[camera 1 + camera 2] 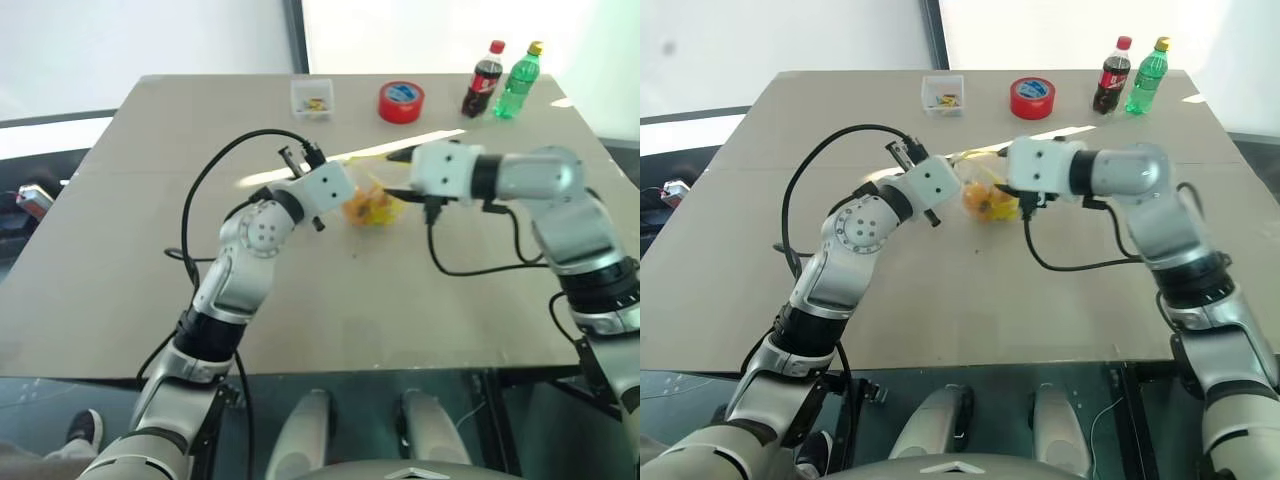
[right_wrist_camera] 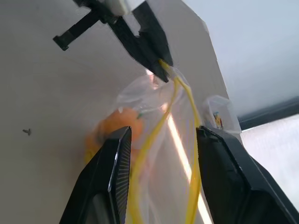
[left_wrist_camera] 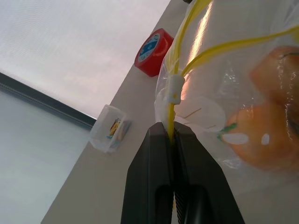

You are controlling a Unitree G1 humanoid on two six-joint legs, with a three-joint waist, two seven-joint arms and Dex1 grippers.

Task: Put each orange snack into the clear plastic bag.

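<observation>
Here the left gripper [image 3: 173, 135] is clamped on the yellow zip strip of the clear plastic bag [image 3: 210, 93], which hangs above the table [image 1: 300, 300] with both orange snacks [image 3: 261, 135] inside. The right gripper [image 2: 161, 135] stands half-open astride the bag's mouth, holding nothing.

Clear plastic bag [image 3: 233, 93] thin, glossy, crinkled, yellow zip strip [image 3: 174, 60] smooth plastic. Table [image 1: 300, 300] matt beige. Gripper fingers [image 2: 117, 177] glossy black plastic. Tape roll [image 1: 401, 101] shiny red.
</observation>
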